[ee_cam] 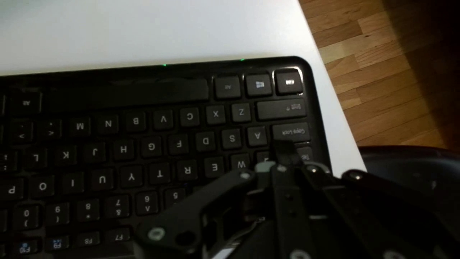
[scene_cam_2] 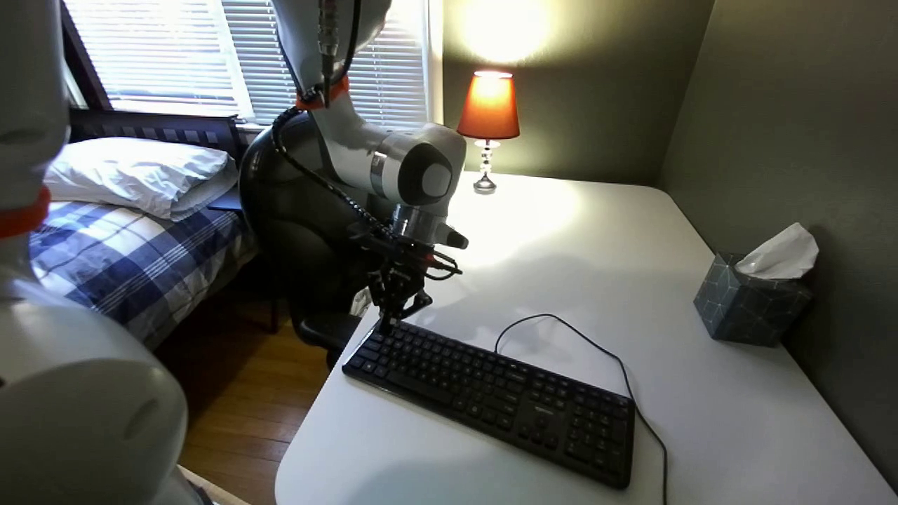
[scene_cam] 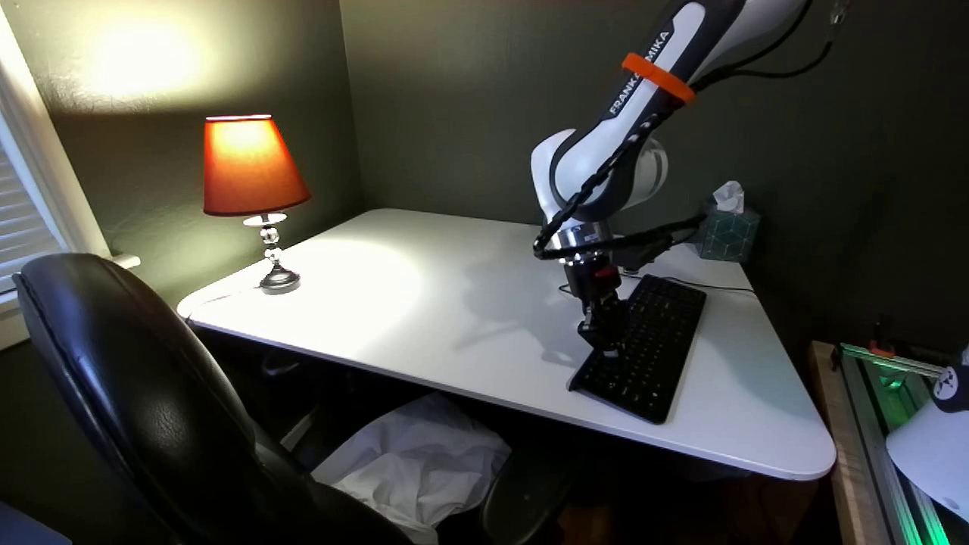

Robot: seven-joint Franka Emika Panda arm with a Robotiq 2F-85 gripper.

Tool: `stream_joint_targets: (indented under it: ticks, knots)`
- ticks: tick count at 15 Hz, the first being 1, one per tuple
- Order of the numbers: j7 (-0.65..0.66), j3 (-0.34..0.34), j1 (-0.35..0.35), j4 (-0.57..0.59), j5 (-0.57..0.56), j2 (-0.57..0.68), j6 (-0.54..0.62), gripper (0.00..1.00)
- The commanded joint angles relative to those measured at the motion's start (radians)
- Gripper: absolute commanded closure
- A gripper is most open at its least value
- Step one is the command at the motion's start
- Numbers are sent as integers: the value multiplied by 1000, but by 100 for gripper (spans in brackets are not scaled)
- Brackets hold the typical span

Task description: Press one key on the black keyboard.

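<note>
The black keyboard lies flat on the white desk; it shows in both exterior views (scene_cam: 666, 344) (scene_cam_2: 491, 400) and in the wrist view (ee_cam: 161, 140), where its letters appear upside down. My gripper (ee_cam: 285, 149) points down at the keyboard's end near the desk edge. Its fingers are together with nothing seen between them. The fingertips are at the Caps Lock (ee_cam: 291, 131) and Tab keys, beside A and Q, covering part of Tab and Q. In the exterior views the gripper (scene_cam: 609, 352) (scene_cam_2: 388, 324) is right at the keys; I cannot tell if a key is pressed.
The keyboard's thin cable (scene_cam_2: 596, 344) runs over the white desk (scene_cam: 454, 280). A tissue box (scene_cam: 728, 231) stands by the wall and a lit lamp (scene_cam: 257, 170) at the far end. A black chair (scene_cam: 144, 409) stands beside the desk's edge.
</note>
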Motion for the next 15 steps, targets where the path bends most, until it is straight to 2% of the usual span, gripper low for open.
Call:
stream_joint_targets:
  ticks: [1,2,9,11,15]
  knots:
    - [-7,7,1,-73,11,-79,50,73]
    - [-4,6,3,-87,9,-94,71,68]
    - [7,8,14,-187,-1,-197,180,14]
    - [9,7,15,-217,-4,-230,205,1]
    - [16,5,14,-278,-5,-306,252,0]
